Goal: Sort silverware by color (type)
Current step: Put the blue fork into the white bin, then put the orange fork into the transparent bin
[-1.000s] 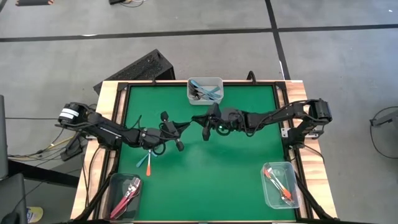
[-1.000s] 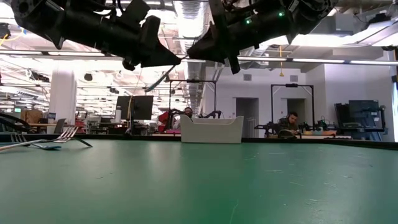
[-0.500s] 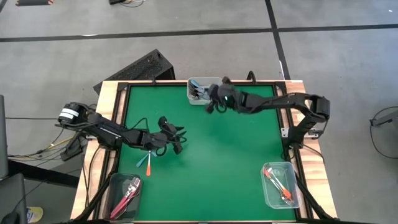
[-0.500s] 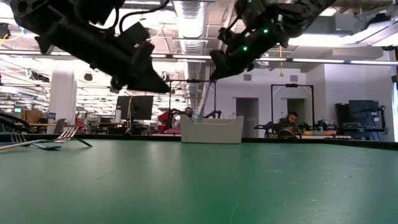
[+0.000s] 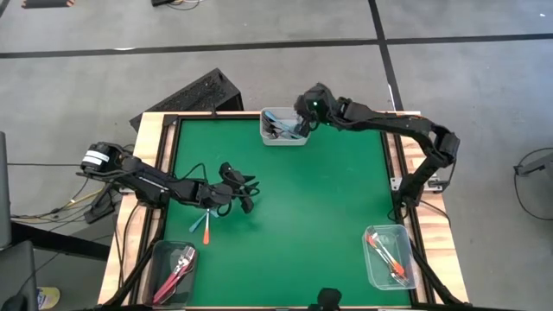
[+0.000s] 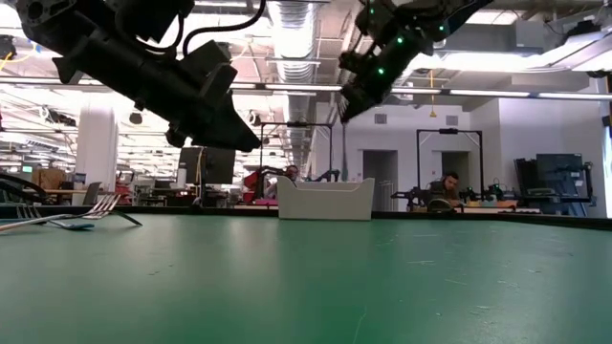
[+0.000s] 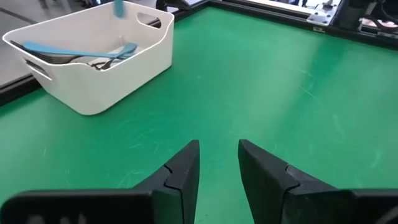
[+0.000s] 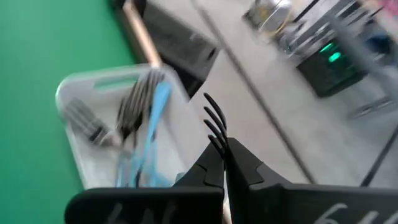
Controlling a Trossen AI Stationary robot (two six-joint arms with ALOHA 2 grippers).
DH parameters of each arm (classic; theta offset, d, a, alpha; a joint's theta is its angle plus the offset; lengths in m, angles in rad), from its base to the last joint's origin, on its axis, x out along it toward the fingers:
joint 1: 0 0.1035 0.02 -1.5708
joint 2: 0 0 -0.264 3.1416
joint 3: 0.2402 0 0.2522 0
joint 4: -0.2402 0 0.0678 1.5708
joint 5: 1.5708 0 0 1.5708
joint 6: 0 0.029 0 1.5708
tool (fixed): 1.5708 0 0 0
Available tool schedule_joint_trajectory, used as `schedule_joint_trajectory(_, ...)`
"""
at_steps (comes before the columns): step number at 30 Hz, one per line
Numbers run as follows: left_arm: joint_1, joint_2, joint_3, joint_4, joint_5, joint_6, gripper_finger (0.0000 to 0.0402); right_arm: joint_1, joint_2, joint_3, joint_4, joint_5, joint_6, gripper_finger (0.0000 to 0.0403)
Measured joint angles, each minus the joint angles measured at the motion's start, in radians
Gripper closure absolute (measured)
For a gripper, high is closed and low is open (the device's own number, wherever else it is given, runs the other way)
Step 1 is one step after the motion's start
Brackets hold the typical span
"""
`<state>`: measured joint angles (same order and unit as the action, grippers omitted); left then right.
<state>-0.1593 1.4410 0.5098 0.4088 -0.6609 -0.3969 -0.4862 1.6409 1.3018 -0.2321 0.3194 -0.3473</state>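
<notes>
Silverware is found sorted in part on the green surface (image 5: 328, 207), and all places below are given from the white bin (image 5: 285, 126) at its far edge. That bin holds the light-blue forks (image 5: 289, 130). A clear container (image 5: 386, 257) with orange-handled forks lies well away at the near right corner; another clear container (image 5: 175, 272) with pink-red forks lies at the near left corner. Two loose forks (image 5: 202, 225), one blue and one orange, lie well apart from the bin toward the near left.

The right hand (image 5: 304, 117) is held just above the bin's right end, clamped tight on a fork (image 8: 214, 127) whose tines project past the fingertips; the handle colour cannot be told there. The left hand (image 5: 240, 192) hovers beside the loose forks, jaws narrowly parted and empty.

The step in hand is judged to be the drop of that fork into the bin. Opening over the bin's inside is called for next.

Against a second earlier, the right hand has been carried from mid-surface to the bin, and the left hand has been opened.
</notes>
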Motion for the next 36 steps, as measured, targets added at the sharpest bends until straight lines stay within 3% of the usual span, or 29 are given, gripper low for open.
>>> schedule_joint_trajectory(6,0.0,0.0,0.0,0.002,-0.033,-0.009,0.0304,-0.026,0.037,-0.001,-0.069,-0.064,0.022,0.039)
schedule_joint_trajectory(14,0.0,0.0,0.0,0.001,-0.024,-0.037,0.0303,-0.027,0.209,0.064,-0.063,-0.017,-0.024,0.0377)
schedule_joint_trajectory(17,-0.001,0.0,0.0,0.001,-0.023,-0.054,0.0303,-0.026,0.262,0.121,-0.085,-0.02,-0.019,0.0342)
schedule_joint_trajectory(22,-0.011,0.0,0.0,-0.001,-0.023,-0.071,0.0303,-0.013,0.295,0.213,-0.117,-0.08,-0.015,0.0246)
schedule_joint_trajectory(26,-0.036,0.0,0.0,-0.033,-0.052,-0.105,0.0303,0.001,0.294,0.248,-0.182,-0.004,0.059,0.0174)
schedule_joint_trajectory(31,-0.074,-0.039,0.0,-0.239,-0.08,-0.257,0.0303,0.011,0.232,0.215,-0.241,-0.036,0.14,0.0151)
schedule_joint_trajectory(36,-0.125,-0.137,0.0,-0.524,-0.034,-0.516,0.0303,0.035,0.168,0.074,-0.194,-0.209,0.205,0.0156)
